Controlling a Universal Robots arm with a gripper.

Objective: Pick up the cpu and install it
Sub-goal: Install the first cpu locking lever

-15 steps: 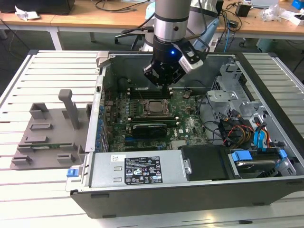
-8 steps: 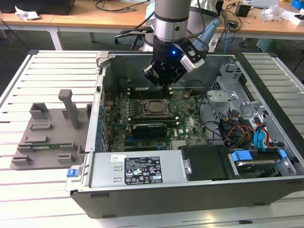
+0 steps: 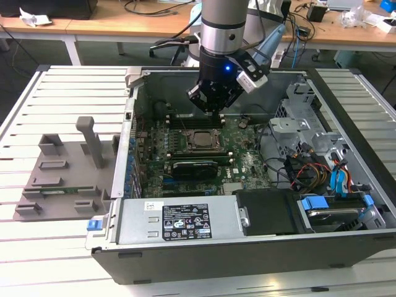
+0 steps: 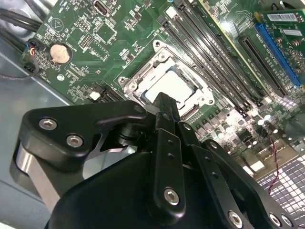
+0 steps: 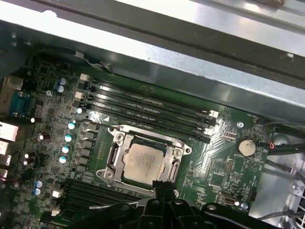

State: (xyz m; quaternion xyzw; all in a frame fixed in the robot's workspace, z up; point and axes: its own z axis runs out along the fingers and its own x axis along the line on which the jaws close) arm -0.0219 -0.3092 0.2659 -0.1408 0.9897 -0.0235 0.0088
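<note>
Bright, even light; glare on the motherboard [image 4: 143,47].

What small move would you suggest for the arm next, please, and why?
Probably a short straight lift away from the motherboard. The cpu already lies flat inside the socket frame, and the gripper hangs over its edge with nothing in it that I can see. Rising vertically should avoid nudging the cpu or the memory slots beside the socket frame.

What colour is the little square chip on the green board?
The cpu is plain silvery-grey. It shows best in the first wrist view.
</note>
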